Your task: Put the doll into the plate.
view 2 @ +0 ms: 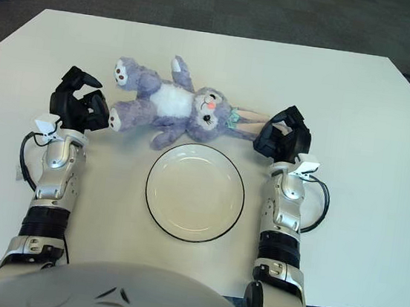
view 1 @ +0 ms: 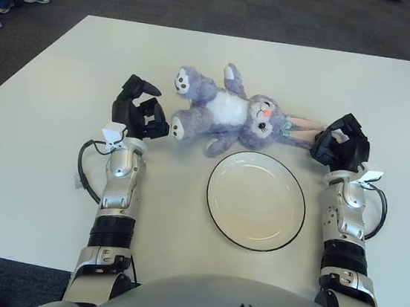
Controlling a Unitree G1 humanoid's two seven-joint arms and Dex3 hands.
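Approach step, nothing lifted yet. Doll (view 1: 232,114) lying mid-tabletop (view 1: 42,141), just behind empty plate (view 1: 256,200). Left hand (view 1: 138,110) by feet, right hand (view 1: 339,142) by ears, fingers closed. Next: clamp, lift, lower toward near edge.

A white tabletop (view 1: 34,140) carried a purple-and-white plush doll (view 1: 229,113) lying on its back, and just in front of it an empty white plate (view 1: 256,200) with a dark rim.
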